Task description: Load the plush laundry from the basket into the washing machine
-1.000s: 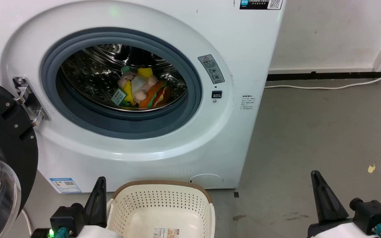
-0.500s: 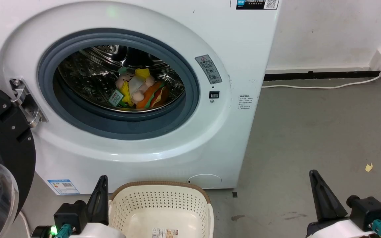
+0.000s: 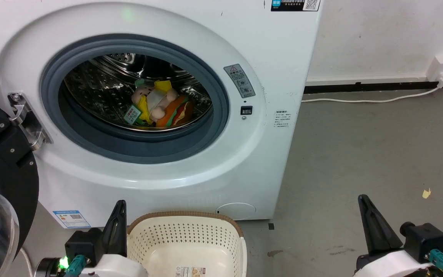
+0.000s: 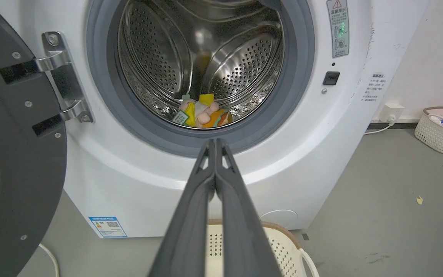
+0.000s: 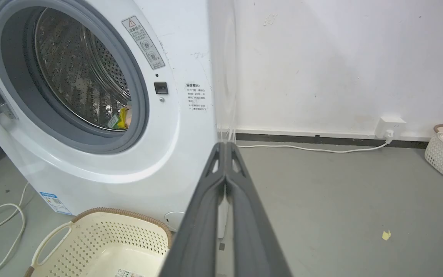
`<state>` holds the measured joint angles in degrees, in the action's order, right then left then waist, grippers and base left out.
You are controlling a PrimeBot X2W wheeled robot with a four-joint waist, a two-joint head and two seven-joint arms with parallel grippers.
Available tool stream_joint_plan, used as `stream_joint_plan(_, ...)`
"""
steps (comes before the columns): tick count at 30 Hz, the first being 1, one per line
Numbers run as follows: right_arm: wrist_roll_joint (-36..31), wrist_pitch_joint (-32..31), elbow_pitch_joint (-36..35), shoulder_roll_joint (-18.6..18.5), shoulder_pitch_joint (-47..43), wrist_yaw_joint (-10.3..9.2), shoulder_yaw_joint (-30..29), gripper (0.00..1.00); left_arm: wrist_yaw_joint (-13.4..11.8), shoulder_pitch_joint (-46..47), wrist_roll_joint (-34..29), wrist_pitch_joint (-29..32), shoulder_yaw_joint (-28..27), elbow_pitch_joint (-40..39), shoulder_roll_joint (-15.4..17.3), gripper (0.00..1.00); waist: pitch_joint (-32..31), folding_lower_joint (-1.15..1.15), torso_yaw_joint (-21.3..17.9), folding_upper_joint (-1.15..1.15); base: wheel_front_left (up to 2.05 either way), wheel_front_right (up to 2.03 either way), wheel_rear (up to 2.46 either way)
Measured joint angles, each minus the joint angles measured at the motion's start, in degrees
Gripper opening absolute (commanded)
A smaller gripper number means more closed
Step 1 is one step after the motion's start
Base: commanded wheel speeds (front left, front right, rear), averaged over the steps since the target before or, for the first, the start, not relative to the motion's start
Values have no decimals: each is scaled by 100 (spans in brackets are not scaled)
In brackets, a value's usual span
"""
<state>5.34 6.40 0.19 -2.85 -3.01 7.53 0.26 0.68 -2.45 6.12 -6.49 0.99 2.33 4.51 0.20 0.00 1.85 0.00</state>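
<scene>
The left gripper's (image 4: pixel 215 144) two long dark fingers press together, tips before the large white front-loading washing machine (image 4: pixel 129 184), where a pink-and-orange plush toy (image 4: pixel 202 114) lies in the shiny steel drum (image 4: pixel 160 57).

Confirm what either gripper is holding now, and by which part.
Nothing. The left gripper and right gripper are both shut empty; the pink-and-orange plush toy lies in the steel drum of the white front-loading washing machine.

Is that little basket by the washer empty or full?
Empty, as far as visible: the basket holds just a bottom sticker; the toy lies in the drum.
</scene>
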Motion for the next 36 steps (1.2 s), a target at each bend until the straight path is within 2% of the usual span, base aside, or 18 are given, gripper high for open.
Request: stream_joint_plan(36,-341,-432,-1,0,149,0,-7,0,-34,126,-379,438,-42,-134,-99,0,-14,0,-126,0,0,0,0)
